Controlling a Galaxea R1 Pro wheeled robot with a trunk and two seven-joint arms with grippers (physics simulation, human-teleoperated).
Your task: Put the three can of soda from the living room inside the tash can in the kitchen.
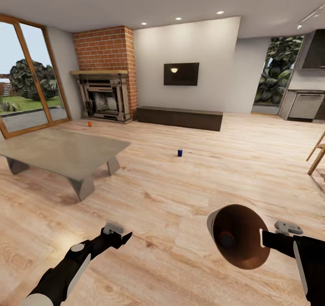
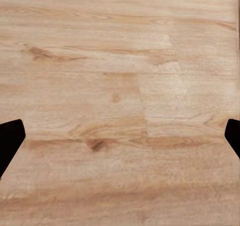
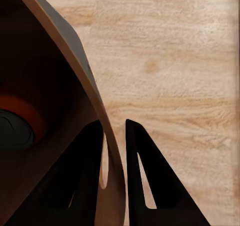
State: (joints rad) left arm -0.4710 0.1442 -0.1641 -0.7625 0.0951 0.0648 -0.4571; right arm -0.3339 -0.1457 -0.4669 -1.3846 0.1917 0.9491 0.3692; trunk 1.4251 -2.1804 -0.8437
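My right gripper (image 1: pixel 267 241) is shut on the rim of the tash can (image 1: pixel 241 252), a grey bin with a coppery inside, held tipped on its side low at the right. In the right wrist view the fingers (image 3: pixel 142 171) pinch the bin wall (image 3: pixel 80 71), and an orange can of soda (image 3: pixel 24 111) lies inside. A dark blue can of soda (image 1: pixel 179 152) stands on the living room floor mid-room. Another orange can (image 1: pixel 89 123) stands near the fireplace. My left gripper (image 1: pixel 123 237) hangs open over bare planks, and its fingertips (image 2: pixel 10 136) sit far apart.
A low grey table (image 1: pixel 67 150) stands at the left. The brick fireplace (image 1: pixel 104 94), a dark bench (image 1: pixel 180 118) and a wall television (image 1: pixel 181 74) line the far wall. Kitchen cabinets with a steel-fronted appliance (image 1: pixel 306 105) are far right. Wooden furniture legs (image 1: pixel 317 155) jut in at the right edge.
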